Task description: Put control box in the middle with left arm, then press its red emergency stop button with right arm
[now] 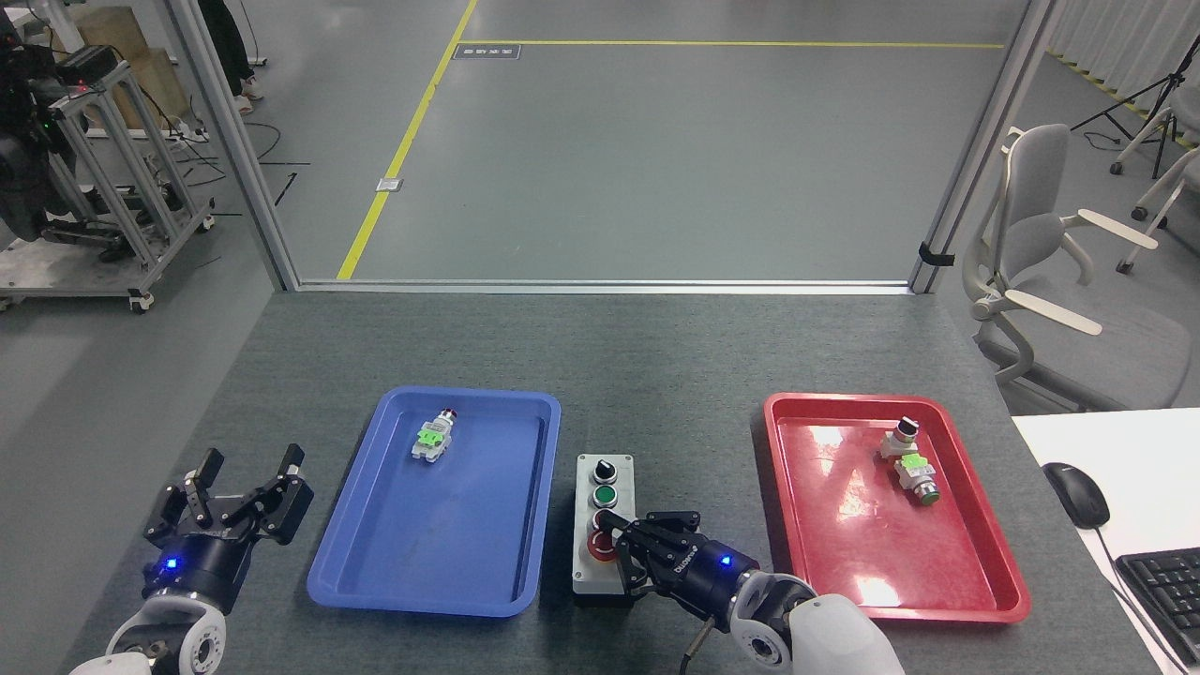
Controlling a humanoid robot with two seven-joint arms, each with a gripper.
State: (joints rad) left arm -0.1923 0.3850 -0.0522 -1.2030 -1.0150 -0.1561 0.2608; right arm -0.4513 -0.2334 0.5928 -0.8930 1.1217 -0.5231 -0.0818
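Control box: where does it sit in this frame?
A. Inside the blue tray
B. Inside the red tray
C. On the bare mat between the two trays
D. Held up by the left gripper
C: the control box stands on the grey mat, between the blue tray and the red tray.

One head view — high, facing forward and down (table (656,356) near).

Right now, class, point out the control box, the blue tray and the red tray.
control box (604,469): head view, on its light-grey top face by the knob.
blue tray (441,534): head view, on its bare floor.
red tray (872,534): head view, on its bare floor.
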